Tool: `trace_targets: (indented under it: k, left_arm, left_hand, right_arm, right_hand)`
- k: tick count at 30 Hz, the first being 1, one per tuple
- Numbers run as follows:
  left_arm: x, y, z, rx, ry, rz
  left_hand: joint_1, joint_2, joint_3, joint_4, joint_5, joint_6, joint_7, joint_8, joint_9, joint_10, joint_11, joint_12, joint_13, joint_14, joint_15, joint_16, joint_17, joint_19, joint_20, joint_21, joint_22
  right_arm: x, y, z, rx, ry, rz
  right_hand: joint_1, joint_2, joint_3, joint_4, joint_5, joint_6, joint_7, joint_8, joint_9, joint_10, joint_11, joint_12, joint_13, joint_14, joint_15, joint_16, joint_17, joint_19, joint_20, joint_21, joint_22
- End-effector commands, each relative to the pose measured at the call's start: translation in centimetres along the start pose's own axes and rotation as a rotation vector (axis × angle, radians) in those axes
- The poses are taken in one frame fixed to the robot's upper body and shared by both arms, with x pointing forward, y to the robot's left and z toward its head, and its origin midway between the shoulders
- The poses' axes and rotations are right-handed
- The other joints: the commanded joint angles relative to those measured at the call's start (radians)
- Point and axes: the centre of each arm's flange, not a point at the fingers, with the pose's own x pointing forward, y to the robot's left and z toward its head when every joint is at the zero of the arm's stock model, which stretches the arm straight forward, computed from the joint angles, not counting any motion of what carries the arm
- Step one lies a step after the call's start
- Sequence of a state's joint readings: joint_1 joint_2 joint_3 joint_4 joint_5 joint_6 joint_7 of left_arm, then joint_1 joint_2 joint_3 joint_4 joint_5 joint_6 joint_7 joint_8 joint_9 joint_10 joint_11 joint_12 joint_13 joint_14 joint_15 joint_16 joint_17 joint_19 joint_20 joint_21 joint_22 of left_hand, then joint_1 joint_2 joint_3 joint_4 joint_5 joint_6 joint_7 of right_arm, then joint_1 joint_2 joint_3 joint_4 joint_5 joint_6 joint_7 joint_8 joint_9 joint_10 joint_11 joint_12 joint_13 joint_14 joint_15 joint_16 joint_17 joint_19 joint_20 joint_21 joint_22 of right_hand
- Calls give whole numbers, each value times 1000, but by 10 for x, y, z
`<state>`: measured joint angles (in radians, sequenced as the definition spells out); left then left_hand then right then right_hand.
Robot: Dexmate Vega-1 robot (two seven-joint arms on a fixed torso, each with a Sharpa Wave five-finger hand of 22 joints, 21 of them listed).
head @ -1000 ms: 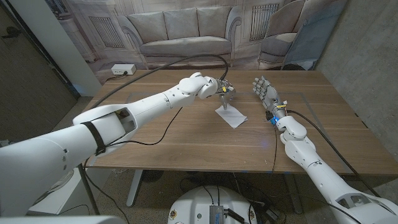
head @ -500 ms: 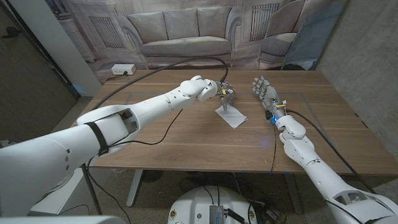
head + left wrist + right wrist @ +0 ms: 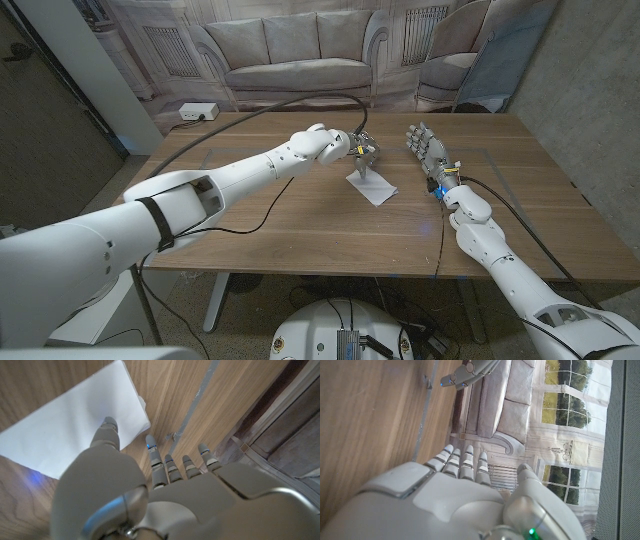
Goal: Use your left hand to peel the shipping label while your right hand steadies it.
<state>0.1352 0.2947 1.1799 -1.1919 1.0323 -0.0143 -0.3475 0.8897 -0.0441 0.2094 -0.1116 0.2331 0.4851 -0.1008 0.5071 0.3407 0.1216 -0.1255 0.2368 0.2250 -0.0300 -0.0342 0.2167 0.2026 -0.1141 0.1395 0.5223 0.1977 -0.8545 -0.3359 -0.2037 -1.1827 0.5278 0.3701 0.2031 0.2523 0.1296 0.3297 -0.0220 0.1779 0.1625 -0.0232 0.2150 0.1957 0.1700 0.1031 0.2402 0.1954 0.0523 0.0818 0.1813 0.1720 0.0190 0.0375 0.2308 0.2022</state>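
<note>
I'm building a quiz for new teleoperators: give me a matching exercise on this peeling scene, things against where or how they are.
Things:
1. shipping label
2. left hand
3. right hand
4. power strip

States:
A. raised, fingers apart, holding nothing
B. white sheet on the table
C. over the label's far end
D. on the table's back left corner

Pairs: 1-B, 2-C, 3-A, 4-D

A wooden table [image 3: 300, 215] stands before a backdrop [image 3: 300, 50] printed with a sofa.
</note>
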Motion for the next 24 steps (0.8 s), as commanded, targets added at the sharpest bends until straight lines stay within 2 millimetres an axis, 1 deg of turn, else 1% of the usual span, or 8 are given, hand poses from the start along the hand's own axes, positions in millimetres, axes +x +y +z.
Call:
trace_targets:
  k: [1, 5, 11, 15, 16, 17, 21, 24]
  left_arm:
    - [0, -11, 2, 29, 27, -16]
    - [2, -14, 2, 23, 26, 8]
    - [4, -17, 4, 40, 24, 77]
    - [5, -16, 4, 65, 30, 102]
    - [4, -16, 4, 57, 25, 134]
    - [4, -17, 5, 62, 21, 154]
    - [6, -18, 4, 61, 20, 151]
    - [6, -19, 3, 58, 18, 166]
  left_hand:
    - [8, 3, -2, 1, 6, 22, 4, 17, 10, 12, -5, 7, 2, 10, -9, 4, 4, 7, 7, 8, 6]
    - [10, 5, -3, 1, 6, 26, 3, 25, 14, 21, -7, 10, 2, 18, -12, 6, 4, 15, 8, 11, 6]
    - [27, 31, 6, 0, 8, 95, 0, 78, 30, 84, -36, 29, 3, 60, -37, 14, 6, 45, -9, 24, 7]
    - [30, 32, 6, -1, 7, 86, 3, 80, 32, 90, -40, 29, 2, 66, -40, 14, 5, 54, -7, 28, 6]
    - [37, 38, 9, -2, 7, 132, 3, 107, 37, 102, -43, 30, 2, 73, -43, 12, 5, 57, -7, 29, 6]
    - [53, 51, 15, -7, 5, 199, 1, 149, 43, 145, -63, 39, 2, 96, -58, 15, 4, 70, -8, 35, 6]
    - [93, 90, 41, -16, -2, 280, -19, 189, 31, 182, -72, 41, 0, 127, -76, 21, 4, 102, -15, 50, 6]
    - [108, 109, 52, -19, -9, 307, -17, 202, 24, 194, -73, 39, -1, 130, -76, 21, 5, 108, -11, 55, 7]
  right_arm:
    - [2, 0, 0, -1, 2, 5]
    - [2, 0, 0, -2, 3, 4]
    - [3, -1, -1, -6, 2, 1]
    - [3, -3, -1, -8, 4, -4]
    - [3, -3, -1, -10, 4, -7]
    - [3, -4, -1, -11, 3, -9]
    - [4, -4, 0, -13, 5, -9]
    - [5, -4, -1, -10, 6, -10]
  right_hand:
    - [-7, 0, -6, -1, 0, 9, -1, -2, 2, 11, 1, 4, 0, 4, 4, 4, 3, 3, 0, 2, 5]
    - [-7, 0, -6, -1, 0, 10, 0, -2, 2, 10, 1, 3, 0, 4, 4, 4, 3, 3, 0, 3, 5]
    - [-8, -1, -7, -2, 1, 11, 0, -3, 2, 11, 1, 3, 0, 4, 4, 4, 3, 3, 0, 2, 5]
    - [-8, -1, -7, -2, 1, 11, 0, -3, 2, 11, 2, 3, 0, 5, 5, 4, 3, 3, 0, 2, 5]
    - [-8, -1, -7, -2, 1, 11, 0, -3, 2, 11, 2, 3, 0, 5, 5, 4, 3, 3, 0, 3, 5]
    - [-8, -2, -7, -2, 1, 11, 1, -3, 2, 12, 2, 3, 0, 5, 5, 3, 3, 4, 0, 3, 5]
    - [-8, -2, -8, -2, 1, 11, 0, -4, 2, 12, 0, 3, 0, 5, 6, 3, 3, 4, 0, 3, 5]
    - [-8, -2, -8, -2, 1, 11, 0, -4, 2, 11, 1, 3, 0, 6, 6, 3, 3, 4, -1, 3, 5]
